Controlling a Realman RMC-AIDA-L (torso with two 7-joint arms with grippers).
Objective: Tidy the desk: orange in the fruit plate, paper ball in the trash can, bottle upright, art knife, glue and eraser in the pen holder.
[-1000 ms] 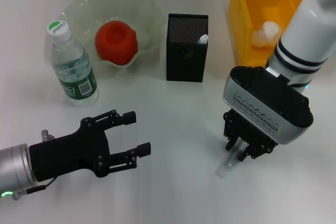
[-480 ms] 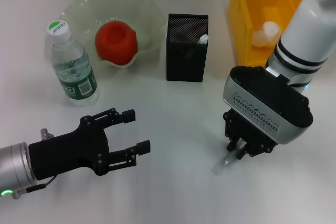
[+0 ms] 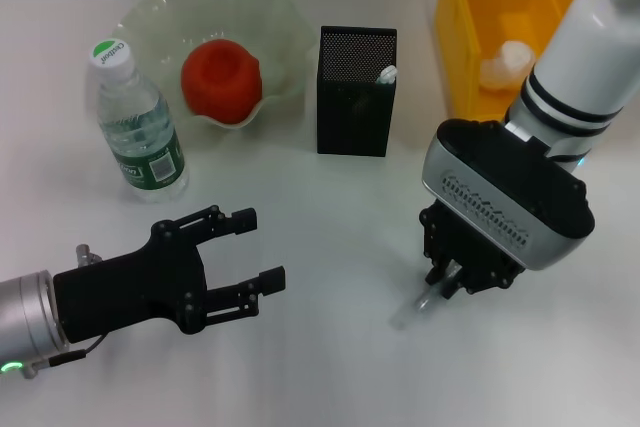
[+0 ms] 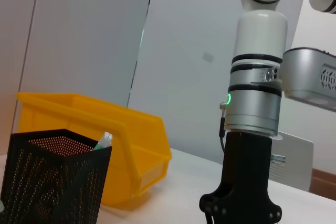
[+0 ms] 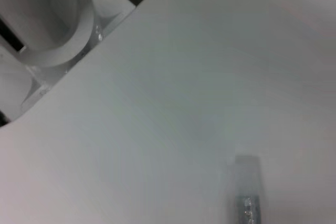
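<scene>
My right gripper (image 3: 458, 285) hovers over the table's front right, shut on a pale translucent stick (image 3: 408, 311) that slants down out of it. Whether this is the glue or the art knife I cannot tell. The right wrist view shows the stick (image 5: 245, 195) over bare table. The black mesh pen holder (image 3: 355, 107) stands mid-table with a white-tipped item (image 3: 386, 75) in it. The orange (image 3: 221, 80) lies in the fruit plate (image 3: 150, 17). The bottle (image 3: 137, 127) stands upright. The paper ball (image 3: 505, 62) lies in the yellow trash can (image 3: 470, 7). My left gripper (image 3: 262, 249) is open at front left. The eraser is out of view.
In the left wrist view, the pen holder (image 4: 52, 182) stands before the trash can (image 4: 126, 140), with the right arm (image 4: 254, 114) upright beside them. White table (image 3: 320, 367) stretches between the two grippers.
The right gripper has shifted slightly left with the stick, whose lower end now sits further left. The left arm has hardly moved.
</scene>
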